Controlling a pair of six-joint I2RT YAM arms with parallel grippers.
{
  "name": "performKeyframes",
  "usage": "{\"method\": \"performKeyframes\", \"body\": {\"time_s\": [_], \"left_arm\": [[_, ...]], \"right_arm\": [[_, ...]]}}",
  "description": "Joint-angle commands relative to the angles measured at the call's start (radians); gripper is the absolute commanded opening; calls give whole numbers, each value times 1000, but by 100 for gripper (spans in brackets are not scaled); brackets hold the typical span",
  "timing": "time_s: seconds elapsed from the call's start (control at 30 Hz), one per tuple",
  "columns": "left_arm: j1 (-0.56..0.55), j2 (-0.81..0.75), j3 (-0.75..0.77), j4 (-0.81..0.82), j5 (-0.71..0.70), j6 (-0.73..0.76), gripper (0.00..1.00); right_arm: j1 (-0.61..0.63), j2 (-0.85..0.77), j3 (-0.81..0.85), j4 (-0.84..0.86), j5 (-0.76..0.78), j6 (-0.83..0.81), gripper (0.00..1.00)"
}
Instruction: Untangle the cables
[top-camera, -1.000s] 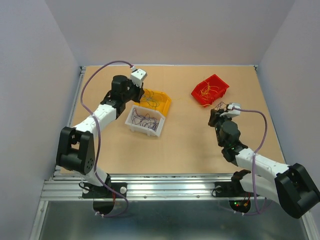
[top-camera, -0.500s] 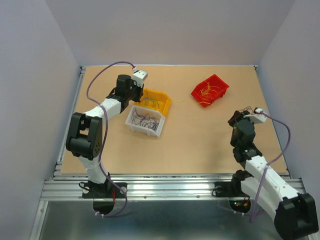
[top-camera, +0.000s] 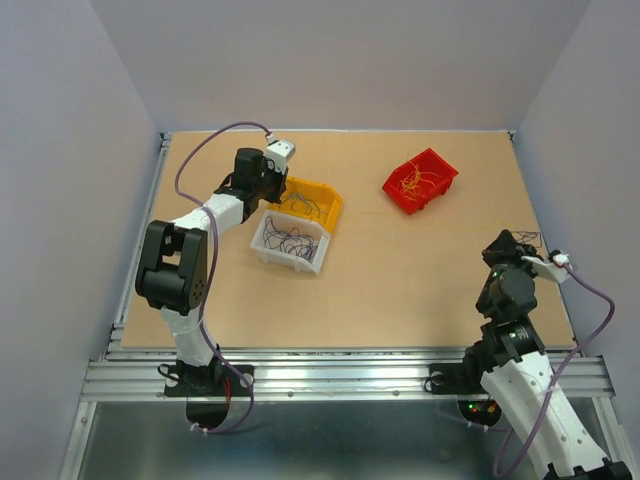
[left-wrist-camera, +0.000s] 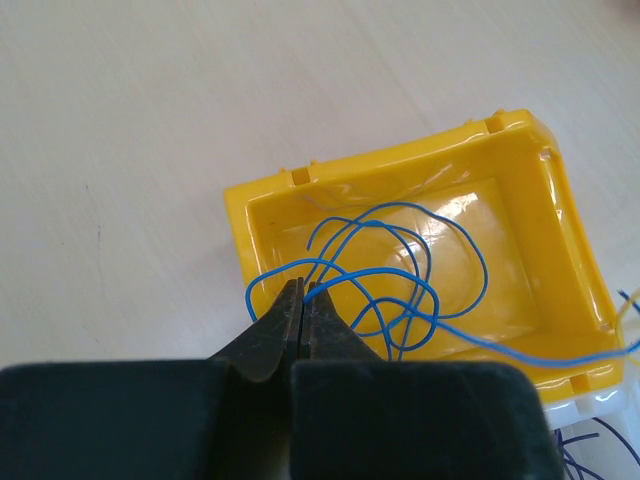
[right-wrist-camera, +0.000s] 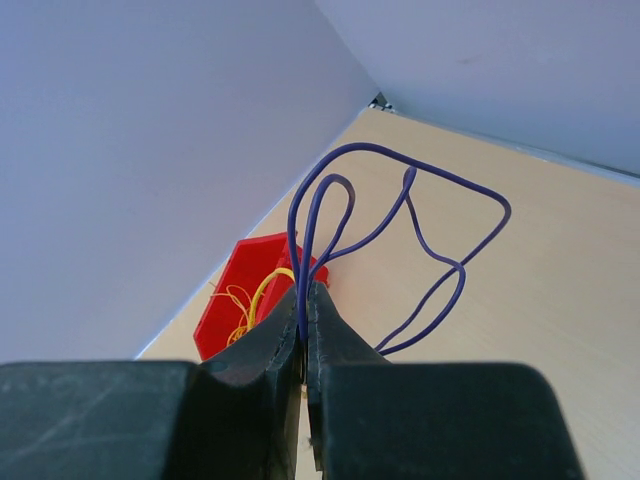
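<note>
My left gripper is over the near wall of the yellow bin, its jaws shut on a thin blue cable. That cable lies looped on the bin floor. My right gripper is held up near the table's right edge, shut on a purple cable. The purple cable stands in loops above its tips. A faint yellow strand lies on the table between the bins.
A white bin with dark purple cables stands against the yellow bin's near side. A red bin with orange-yellow cables sits at the back right. Grey walls close in the table on three sides.
My right arm has swung back toward the near right, carrying the purple cable away from the red bin. The left gripper stayed at the yellow bin and moved lower.
</note>
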Motion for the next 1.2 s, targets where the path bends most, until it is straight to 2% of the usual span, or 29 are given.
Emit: {"method": "performKeyframes", "body": {"time_s": [0.0,0.37,0.5,0.57,0.73,0.87,0.93,0.97,1.0,1.07,1.17], "left_arm": [[2,3,50,0,8,6,0],[-2,35,80,-32,18,19,0],[11,15,68,-10,-57,9,0],[25,-3,44,23,-33,-11,0],[48,-13,38,31,5,-42,0],[48,20,67,10,15,-43,0],[48,33,74,2,15,-40,0],[48,35,74,0,16,-40,0],[48,35,74,0,18,-40,0],[48,30,71,2,28,-39,0],[47,26,68,2,36,-37,0]], "right_arm": [[-4,-61,-24,-48,51,26,0],[-4,-66,-22,-56,49,50,1],[-4,-161,-28,-158,163,124,1],[-4,-215,-33,-190,219,142,1],[-4,-348,-7,-391,331,262,1],[-4,-368,42,-583,421,484,1],[-4,-370,73,-753,454,605,1],[-4,-370,87,-828,488,797,1],[-4,-370,99,-987,497,892,1],[-4,-371,130,-1081,508,1051,0],[-4,-370,144,-1129,504,1064,0]]}}
